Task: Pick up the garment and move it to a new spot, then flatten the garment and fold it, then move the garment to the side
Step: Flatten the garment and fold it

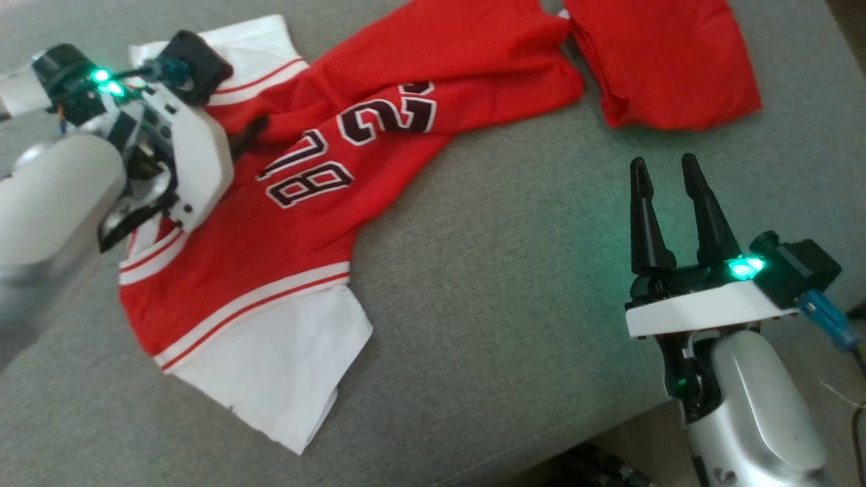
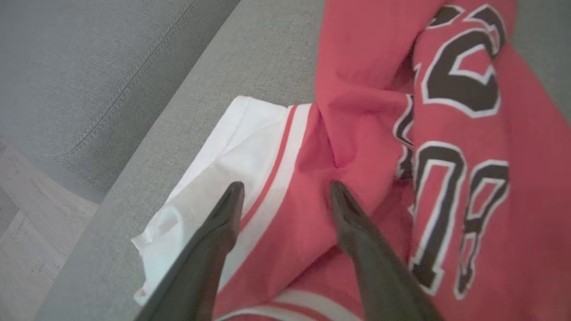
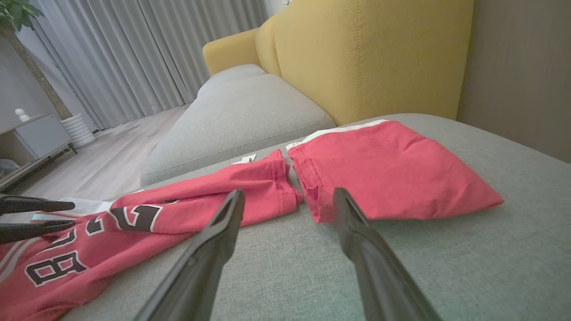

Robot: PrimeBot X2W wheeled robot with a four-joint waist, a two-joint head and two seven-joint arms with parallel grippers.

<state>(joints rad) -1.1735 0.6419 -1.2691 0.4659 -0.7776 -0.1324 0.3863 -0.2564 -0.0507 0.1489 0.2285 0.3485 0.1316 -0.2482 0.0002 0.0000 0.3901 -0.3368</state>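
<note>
In the left wrist view the left gripper (image 2: 285,187), fingers spread wide, hangs over the garment (image 2: 366,147) where a white sleeve (image 2: 214,151) meets the red body, near the edge of the grey cushion (image 2: 263,62). In the right wrist view the right gripper (image 3: 287,194), also spread and empty, faces the hem (image 3: 281,178), which lies just beside a folded red cloth (image 3: 392,169) — a lift could drag that along, or catch only one bunched layer. In the head view the garment lies twisted, its long axis diagonal — sleeves lower left, hem pointing upper right.
</note>
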